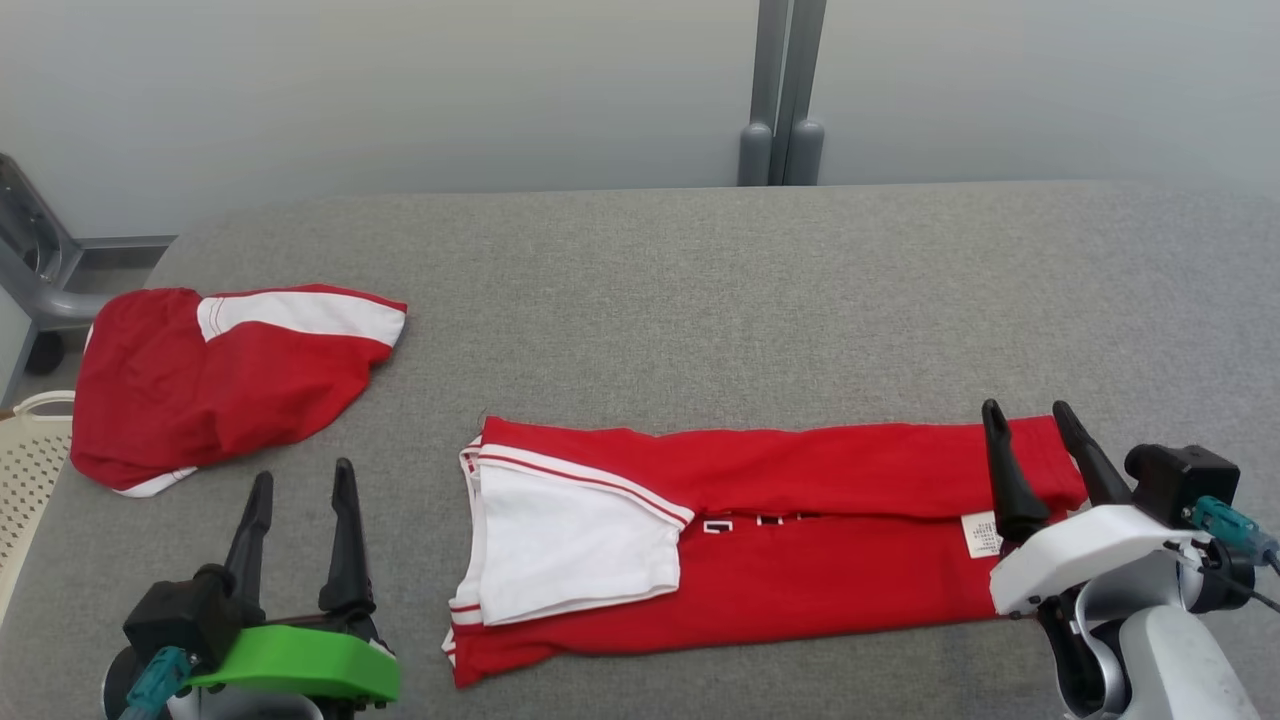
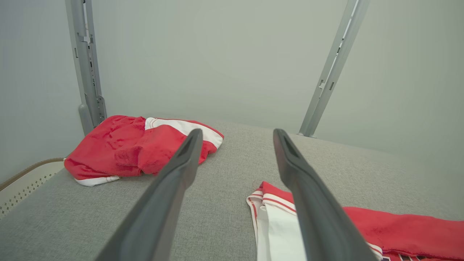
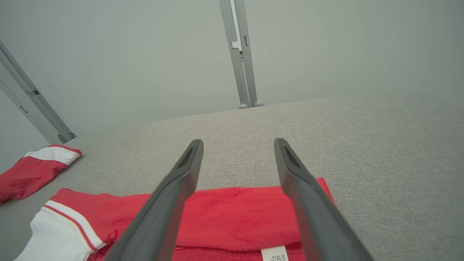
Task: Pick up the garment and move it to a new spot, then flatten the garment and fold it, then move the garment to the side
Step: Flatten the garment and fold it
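The garment is a red shirt with white sleeves, lying flat as a long folded band across the front of the grey table. A white sleeve lies on top at its left end, and a label shows at its right end. My left gripper hovers open to the left of the garment, nothing between its fingers. My right gripper stands open over the garment's right end, holding nothing.
A second red and white garment lies crumpled at the table's left side. A pale perforated basket stands beyond the left edge. A grey post rises behind the table's far edge.
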Tool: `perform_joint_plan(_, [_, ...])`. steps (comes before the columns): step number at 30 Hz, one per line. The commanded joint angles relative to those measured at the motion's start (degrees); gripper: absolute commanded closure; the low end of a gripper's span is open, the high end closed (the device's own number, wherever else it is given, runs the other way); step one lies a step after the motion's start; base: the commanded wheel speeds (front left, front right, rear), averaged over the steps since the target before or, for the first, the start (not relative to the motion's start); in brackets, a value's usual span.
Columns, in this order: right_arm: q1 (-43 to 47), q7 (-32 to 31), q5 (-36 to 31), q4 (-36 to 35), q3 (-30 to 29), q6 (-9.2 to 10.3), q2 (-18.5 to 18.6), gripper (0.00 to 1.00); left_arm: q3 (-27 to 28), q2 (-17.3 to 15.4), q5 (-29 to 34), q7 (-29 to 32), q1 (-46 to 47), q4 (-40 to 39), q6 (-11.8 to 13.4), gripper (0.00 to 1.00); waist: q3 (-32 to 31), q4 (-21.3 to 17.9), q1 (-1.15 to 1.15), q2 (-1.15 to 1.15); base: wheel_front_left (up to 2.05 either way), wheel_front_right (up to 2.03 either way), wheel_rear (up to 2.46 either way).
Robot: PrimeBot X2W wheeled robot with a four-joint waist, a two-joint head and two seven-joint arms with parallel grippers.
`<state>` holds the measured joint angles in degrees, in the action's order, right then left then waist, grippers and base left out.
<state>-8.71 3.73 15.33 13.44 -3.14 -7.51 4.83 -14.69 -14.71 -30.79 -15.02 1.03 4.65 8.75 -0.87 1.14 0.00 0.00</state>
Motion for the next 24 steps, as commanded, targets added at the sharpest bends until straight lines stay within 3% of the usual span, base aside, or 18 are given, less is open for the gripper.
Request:
perform_joint_plan(1, [1.41,1.44,0.65,-0.42,0.09,0.05,-0.42,0.00,0.57,0.67,0.93,-0.16,-0.04,1.05,-1.73,0.00,-0.61,0.51,0.00,0.00,0.00,0.00,0.00])
perform_joint_plan(7, [4.16,5.82,2.17,-0.69,1.41,0.04,-1.56,0.00,2.97,2.46,2.85,-0.18,-0.84,3.24,-7.25,0.00,-1.67,1.19,0.00,0.00,0.00,0.00,0.00])
perform_joint_plan(10, [4.97,6.20,1.26,-0.21,2.14,0.04,-1.84,0.00,3.10,2.53,5.09,-0.18,-1.61,4.50,-8.73,0.00,-1.89,1.15,0.00,0.00,0.00,0.00,0.00])
perform_joint_plan(15, [5.57,5.82,0.13,-0.05,2.43,0.04,-1.87,0.00,3.77,3.14,8.21,-0.19,-3.58,6.76,-8.28,0.00,-2.28,0.90,0.00,0.00,0.00,0.00,0.00])
perform_joint_plan(24, [8.03,3.38,1.25,0.53,2.91,0.04,-1.85,0.00,4.30,4.10,8.35,0.00,-5.16,9.68,-8.30,0.00,-2.42,0.89,0.00,0.00,0.00,0.00,0.00])
